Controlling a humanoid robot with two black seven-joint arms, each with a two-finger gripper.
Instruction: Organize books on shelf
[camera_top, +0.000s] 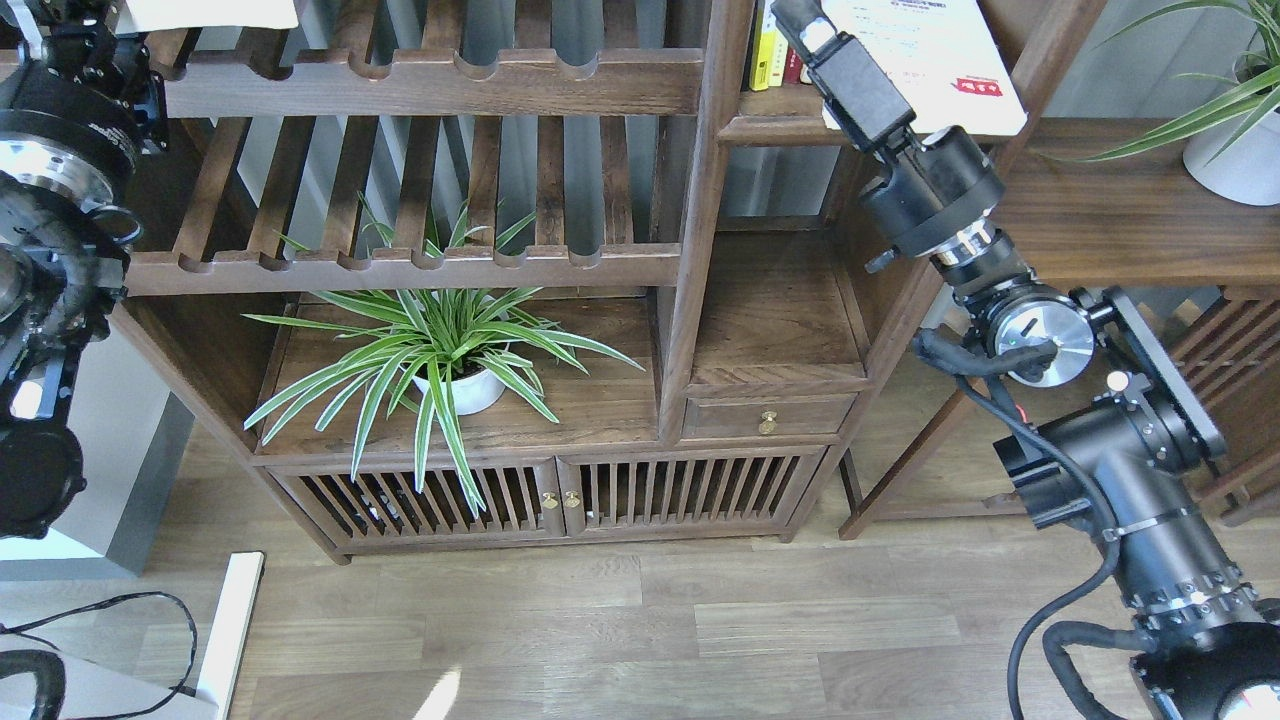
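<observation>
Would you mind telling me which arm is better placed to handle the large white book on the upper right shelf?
Right, probably. The right gripper overlaps the white book on the shelf; the left gripper is far across the rack.

White book (930, 60) overhanging shelf (770, 128), upright books (772, 45) beside it
</observation>
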